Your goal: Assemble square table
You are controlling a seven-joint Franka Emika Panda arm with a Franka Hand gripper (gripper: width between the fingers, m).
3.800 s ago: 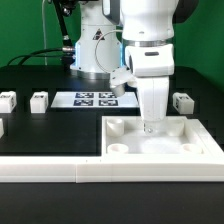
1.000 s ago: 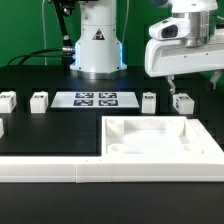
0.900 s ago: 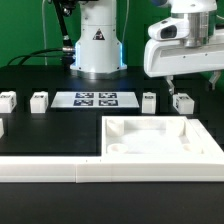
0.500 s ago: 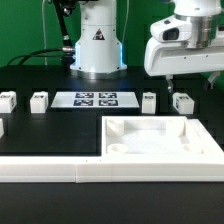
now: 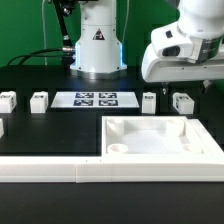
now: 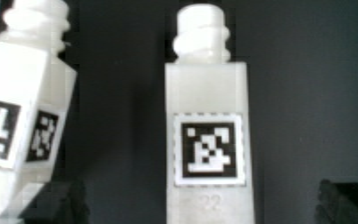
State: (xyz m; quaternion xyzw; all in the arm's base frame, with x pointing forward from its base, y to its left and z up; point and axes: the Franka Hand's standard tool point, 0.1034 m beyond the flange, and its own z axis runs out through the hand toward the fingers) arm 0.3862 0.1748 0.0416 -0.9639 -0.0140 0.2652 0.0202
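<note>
Black worktop, 2 tagged legs

1. Marker board: flat, white, four black-and-white tags. Lies well apart from the fingers, toward the exterior view's left.
2. Border rail: long, white. Runs across the front, nearer the camera than the fingers.
3. Surface: black, beneath the fingers, carries both items above.
4. Backdrop: green, behind the fingers.
</note>
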